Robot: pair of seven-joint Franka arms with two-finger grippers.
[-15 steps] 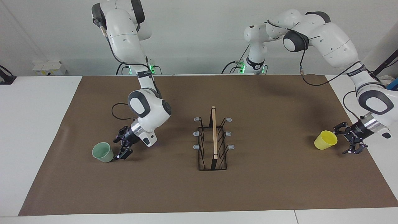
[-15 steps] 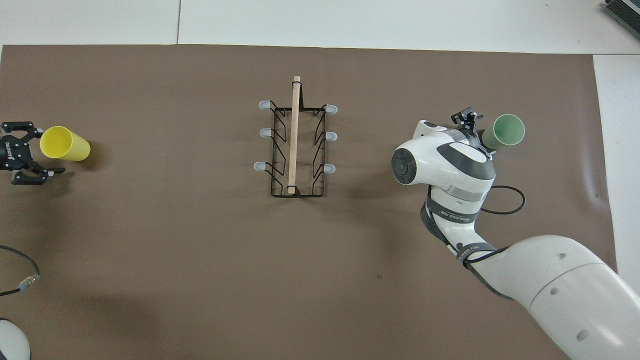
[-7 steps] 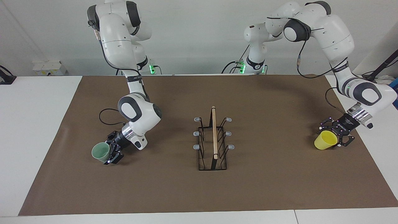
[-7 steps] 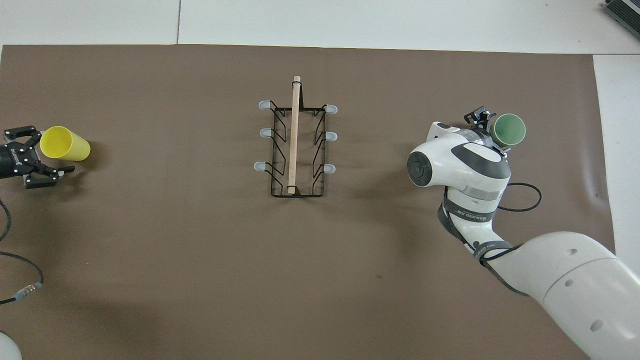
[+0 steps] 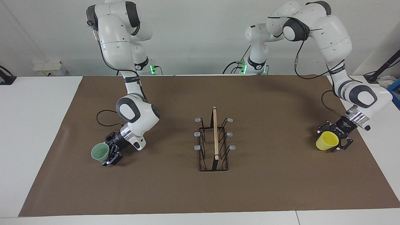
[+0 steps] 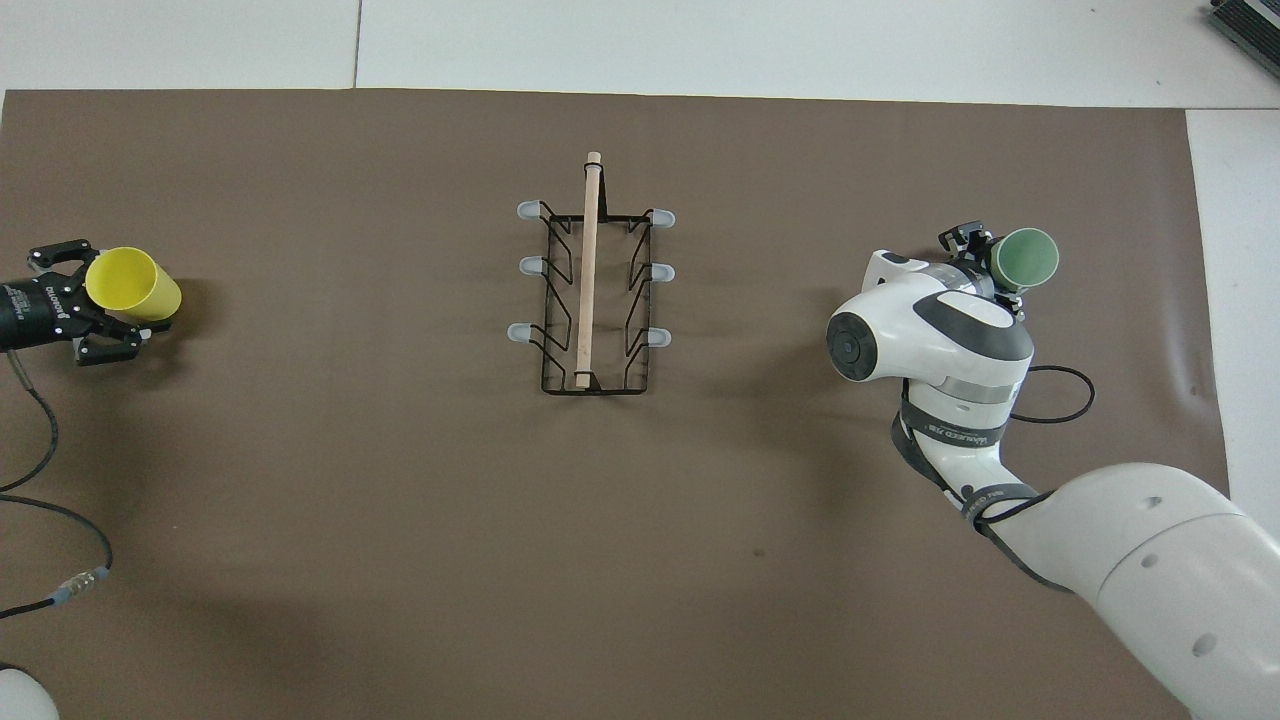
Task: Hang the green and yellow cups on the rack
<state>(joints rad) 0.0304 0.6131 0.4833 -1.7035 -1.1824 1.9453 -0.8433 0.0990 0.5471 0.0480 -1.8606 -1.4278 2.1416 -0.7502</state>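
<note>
The pale green cup stands upright on the brown mat toward the right arm's end of the table; it also shows in the overhead view. My right gripper is low at the cup, closing, with a finger on either side of it. The yellow cup stands upright toward the left arm's end; it also shows from overhead. My left gripper is open and straddles it. The black wire rack with its wooden rod stands mid-table, between the cups, its pegs bare.
The brown mat covers most of the white table. A loose cable trails from the left arm near the robots' edge. A black cable loop hangs by the right wrist.
Both grippers have moved in from beside their cups to straddle them. The right arm swung toward its end of the table. The green cup shifted slightly that way.
</note>
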